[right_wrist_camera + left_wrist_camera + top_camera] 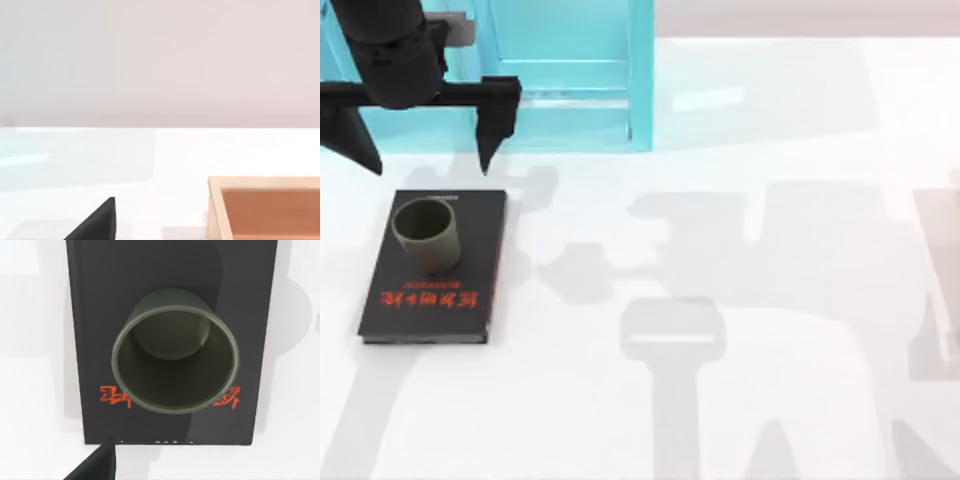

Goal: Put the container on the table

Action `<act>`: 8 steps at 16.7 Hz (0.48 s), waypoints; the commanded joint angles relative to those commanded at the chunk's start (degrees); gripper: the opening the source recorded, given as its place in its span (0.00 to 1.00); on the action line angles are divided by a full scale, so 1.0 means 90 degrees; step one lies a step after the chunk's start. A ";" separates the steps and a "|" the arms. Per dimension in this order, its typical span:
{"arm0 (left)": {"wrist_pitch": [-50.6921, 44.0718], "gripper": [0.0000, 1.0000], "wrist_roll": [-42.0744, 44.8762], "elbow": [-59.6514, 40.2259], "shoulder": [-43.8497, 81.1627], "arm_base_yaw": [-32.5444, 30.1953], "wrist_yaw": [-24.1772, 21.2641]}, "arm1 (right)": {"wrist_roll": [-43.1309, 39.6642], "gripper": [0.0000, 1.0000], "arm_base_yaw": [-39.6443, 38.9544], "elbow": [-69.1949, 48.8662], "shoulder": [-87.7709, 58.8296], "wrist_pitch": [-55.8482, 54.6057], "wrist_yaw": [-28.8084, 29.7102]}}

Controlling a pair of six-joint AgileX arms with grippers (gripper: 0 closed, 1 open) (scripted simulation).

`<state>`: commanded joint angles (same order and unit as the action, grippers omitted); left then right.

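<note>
White table [740,120], top view: container [426,235] upright on black book [470,260] at left; left gripper [420,160] above it, jaws spread wide, empty. Turquoise shelf [570,70] behind. Left wrist view: container [175,352] on book [100,290]. Right wrist view: orange tray [265,210]; right gripper's jaw state cannot be told.

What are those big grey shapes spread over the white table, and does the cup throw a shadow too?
Top view: the grey shapes on the glossy white table look like arm shadows; the left gripper, fingers spread, casts one beside the black book with red lettering. Left wrist view: the olive-brown cylindrical cup darkens the cover behind it.
</note>
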<state>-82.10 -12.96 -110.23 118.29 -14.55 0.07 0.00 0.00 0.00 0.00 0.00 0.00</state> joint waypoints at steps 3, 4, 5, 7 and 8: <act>0.0118 1.00 0.0016 0.0119 -0.0008 0.0028 0.0000 | 0.0000 1.00 0.0000 0.0000 0.0000 0.0000 0.0000; 0.0268 1.00 0.0022 0.0269 0.0004 0.0023 0.0000 | 0.0000 1.00 0.0000 0.0000 0.0000 0.0000 0.0000; 0.0484 1.00 0.0026 0.0476 0.0022 0.0023 0.0000 | 0.0000 1.00 0.0000 0.0000 0.0000 0.0000 0.0000; 0.1062 1.00 0.0026 0.0982 0.0075 0.0025 -0.0001 | 0.0000 1.00 0.0000 0.0000 0.0000 0.0000 0.0000; 0.1398 1.00 0.0027 0.1259 0.0106 0.0026 -0.0001 | 0.0000 1.00 0.0000 0.0000 0.0000 0.0000 0.0000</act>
<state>-69.52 -12.71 -98.90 119.25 -14.31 0.07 0.00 0.00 0.00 0.00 0.00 0.00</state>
